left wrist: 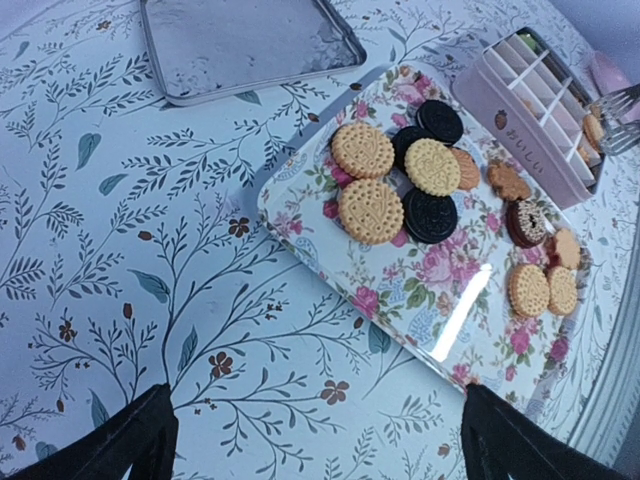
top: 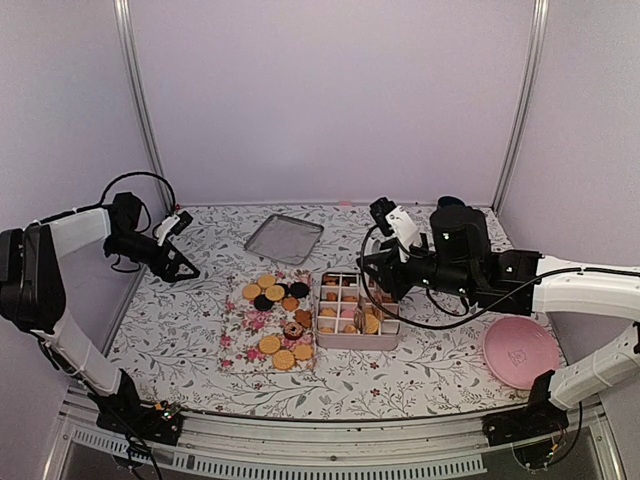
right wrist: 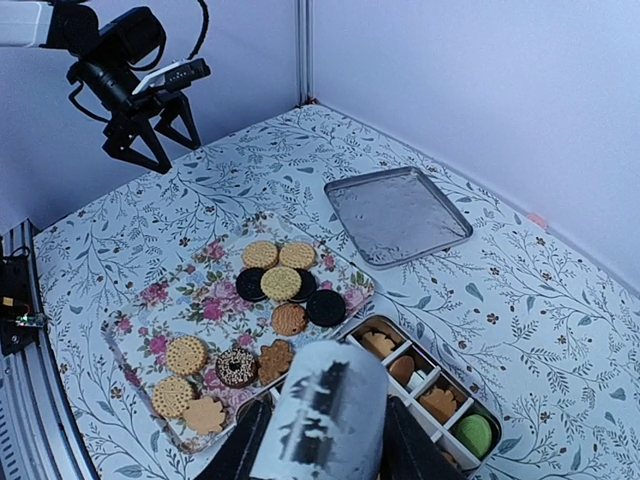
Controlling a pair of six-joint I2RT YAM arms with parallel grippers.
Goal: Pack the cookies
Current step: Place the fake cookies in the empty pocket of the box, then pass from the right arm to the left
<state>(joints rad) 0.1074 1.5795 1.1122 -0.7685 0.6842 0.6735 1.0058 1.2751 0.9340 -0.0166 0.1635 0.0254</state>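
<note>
Top external: cookies (top: 275,293) on floral tray (top: 238,332) (others in divided box (top: 358,342)).

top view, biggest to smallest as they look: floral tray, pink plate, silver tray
1. floral tray
2. pink plate
3. silver tray, but it lies farther from the camera, so its place against the plate is unsure.

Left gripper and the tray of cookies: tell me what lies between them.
Only bare leaf-patterned tablecloth separates the left gripper from the floral tray holding the cookies, as the top external and left wrist views both show.
</note>
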